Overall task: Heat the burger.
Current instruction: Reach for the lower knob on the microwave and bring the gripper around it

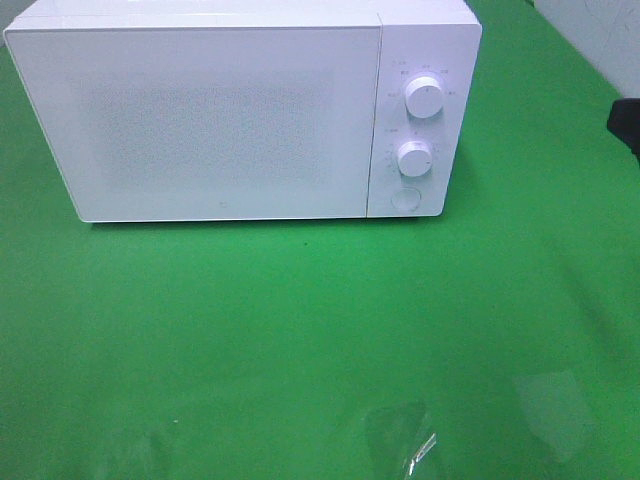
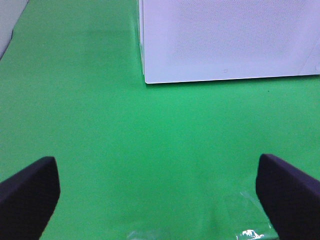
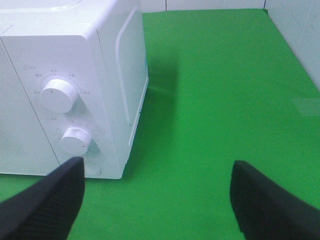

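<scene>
The burger is out of view in every frame. A white microwave stands on the green cloth with its door shut, and it also shows in the left wrist view and the right wrist view. My left gripper is open over bare cloth in front of the microwave's left corner, with nothing between its black fingers. My right gripper is open too and empty, facing the microwave's control panel and right side. Neither gripper touches anything.
The panel carries two round white knobs and a round button. Shiny clear patches lie on the cloth near the front edge. A dark shape pokes in at the right border. A white wall bounds the cloth's right side.
</scene>
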